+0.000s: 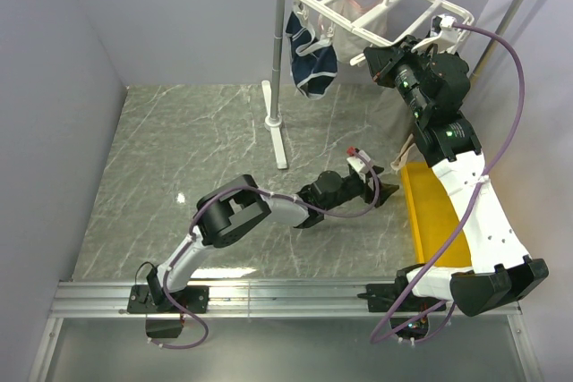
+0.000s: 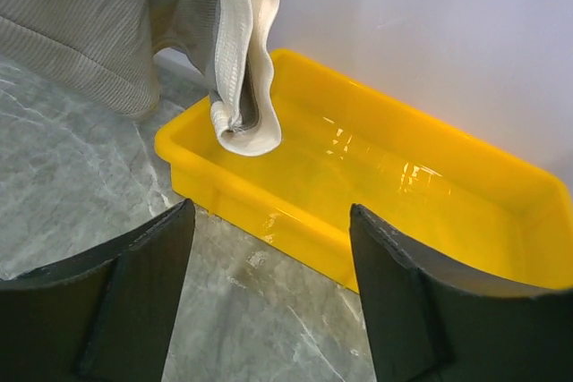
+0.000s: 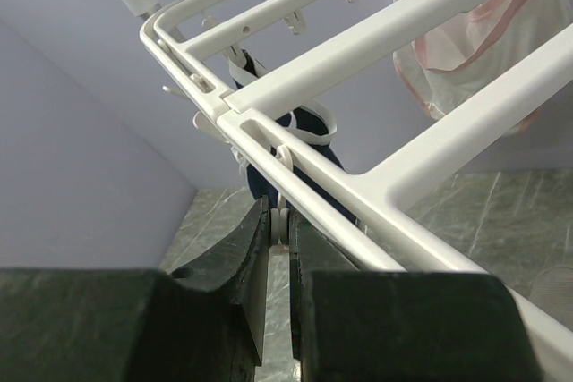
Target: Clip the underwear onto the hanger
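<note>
The underwear (image 2: pixel 98 29), taupe with a beige waistband (image 2: pixel 242 60), hangs at the top left of the left wrist view, its folded waistband end dangling by the yellow tray's corner. What holds it up is out of view. My left gripper (image 2: pixel 269 288) is open and empty, low over the floor below it, also seen from above (image 1: pixel 383 187). The white hanger (image 1: pixel 385 2) hangs from the pole at the top. My right gripper (image 1: pixel 372 58) is raised under the hanger's bars (image 3: pixel 376 38), its jaws shut on a white dangling clip (image 3: pixel 285 224).
A yellow tray (image 2: pixel 394 248) (image 1: pixel 421 221) lies in front of the left gripper, beside the right arm. Navy briefs (image 1: pixel 309 60) and a pink-trimmed white garment (image 1: pixel 363 2) hang on the hanger. The grey pole stand (image 1: pixel 277 87) rises at the back centre.
</note>
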You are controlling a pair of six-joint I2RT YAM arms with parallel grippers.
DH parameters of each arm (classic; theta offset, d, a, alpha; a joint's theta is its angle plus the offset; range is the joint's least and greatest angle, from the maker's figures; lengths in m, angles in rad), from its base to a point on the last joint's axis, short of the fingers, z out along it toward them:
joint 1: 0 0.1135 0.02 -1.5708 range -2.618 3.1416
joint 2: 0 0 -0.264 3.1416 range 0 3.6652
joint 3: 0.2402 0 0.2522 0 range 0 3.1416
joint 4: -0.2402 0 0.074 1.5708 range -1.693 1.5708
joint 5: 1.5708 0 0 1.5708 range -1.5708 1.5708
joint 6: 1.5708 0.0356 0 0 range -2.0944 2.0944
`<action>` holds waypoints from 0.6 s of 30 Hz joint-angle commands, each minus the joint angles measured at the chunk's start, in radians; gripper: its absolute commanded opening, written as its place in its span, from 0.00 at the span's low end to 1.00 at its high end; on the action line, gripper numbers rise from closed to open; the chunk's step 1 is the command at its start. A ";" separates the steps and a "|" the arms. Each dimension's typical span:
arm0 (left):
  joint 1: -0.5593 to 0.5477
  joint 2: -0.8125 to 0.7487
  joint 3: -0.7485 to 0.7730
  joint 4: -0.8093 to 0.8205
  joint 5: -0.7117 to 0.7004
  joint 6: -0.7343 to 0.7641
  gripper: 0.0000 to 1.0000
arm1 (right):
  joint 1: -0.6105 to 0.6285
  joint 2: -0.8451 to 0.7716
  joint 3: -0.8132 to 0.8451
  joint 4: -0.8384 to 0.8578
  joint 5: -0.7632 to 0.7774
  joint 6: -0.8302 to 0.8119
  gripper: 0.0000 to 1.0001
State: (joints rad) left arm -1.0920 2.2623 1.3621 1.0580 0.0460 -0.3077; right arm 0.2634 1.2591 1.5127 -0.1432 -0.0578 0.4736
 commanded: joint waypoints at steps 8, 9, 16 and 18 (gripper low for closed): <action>-0.008 0.078 0.091 0.089 -0.043 0.051 0.81 | -0.006 -0.001 -0.002 0.041 0.023 -0.012 0.00; -0.008 0.083 0.110 0.091 -0.043 0.061 0.81 | -0.007 -0.003 -0.002 0.039 0.023 -0.012 0.00; 0.003 0.129 0.222 0.123 -0.110 0.127 0.70 | -0.007 -0.004 0.014 0.019 0.021 -0.013 0.00; 0.011 0.144 0.264 0.138 -0.109 0.148 0.60 | -0.006 -0.004 0.018 0.016 0.020 -0.016 0.00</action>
State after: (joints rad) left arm -1.0901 2.4004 1.5478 1.1004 -0.0334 -0.2089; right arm 0.2634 1.2591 1.5127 -0.1509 -0.0509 0.4728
